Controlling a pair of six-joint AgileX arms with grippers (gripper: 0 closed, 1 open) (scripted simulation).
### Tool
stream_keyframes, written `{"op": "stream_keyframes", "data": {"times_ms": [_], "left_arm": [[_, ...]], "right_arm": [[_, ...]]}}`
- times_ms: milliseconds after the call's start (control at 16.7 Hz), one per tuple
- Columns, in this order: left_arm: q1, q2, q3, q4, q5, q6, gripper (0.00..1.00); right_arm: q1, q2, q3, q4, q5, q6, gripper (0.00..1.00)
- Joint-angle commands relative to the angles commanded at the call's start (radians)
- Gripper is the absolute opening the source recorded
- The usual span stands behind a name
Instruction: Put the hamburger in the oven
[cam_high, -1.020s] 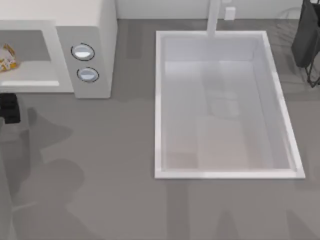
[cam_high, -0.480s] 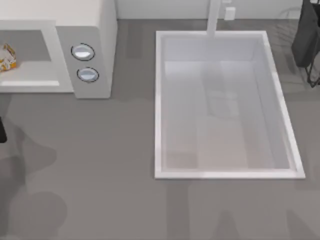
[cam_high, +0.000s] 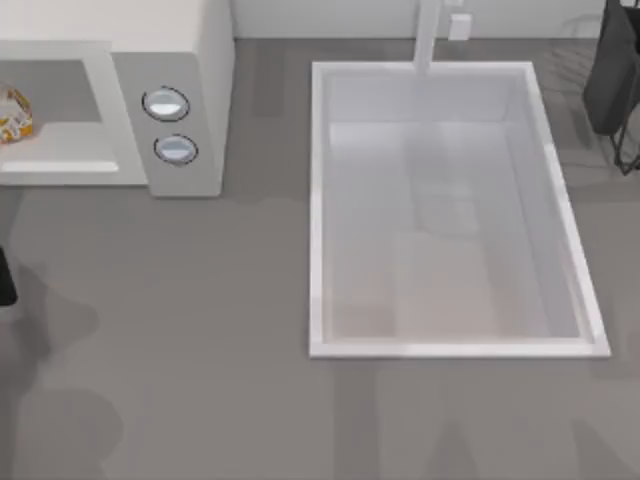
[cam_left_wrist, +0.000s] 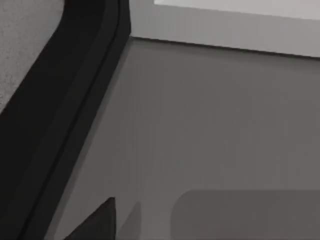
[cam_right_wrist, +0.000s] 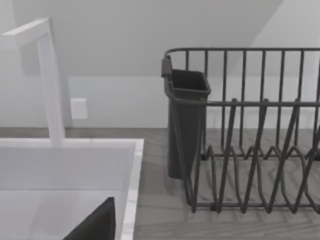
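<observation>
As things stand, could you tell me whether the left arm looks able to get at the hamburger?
Probably yes: the hamburger lies in the oven cavity, whose front is open, and the left gripper sits just before it.

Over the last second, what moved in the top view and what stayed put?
The left arm pulled back from in front of the oven toward the table's left edge, leaving a dark sliver there. The hamburger lies released inside the oven cavity, in about the same spot. The oven, the sink and the dish rack at the far right, stayed as they were.
</observation>
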Motion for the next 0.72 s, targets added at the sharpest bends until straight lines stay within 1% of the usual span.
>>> {"op": "stream_keyframes", "data": {"times_ms": [180,360,540,720], "left_arm": [[-0.002,-0.041,0.033,0.015,0.016,0.008,1.00],[-0.001,-0.092,0.060,-0.023,0.042,0.023,1.00],[0.002,-0.138,0.075,-0.113,0.059,0.040,1.00],[0.005,-0.181,0.080,-0.238,0.060,0.055,1.00]], "right_arm": [[0.000,0.000,0.000,0.000,0.000,0.000,1.00],[0.000,0.000,0.000,0.000,0.000,0.000,1.00],[0.000,0.000,0.000,0.000,0.000,0.000,1.00],[0.000,0.000,0.000,0.000,0.000,0.000,1.00]]}}
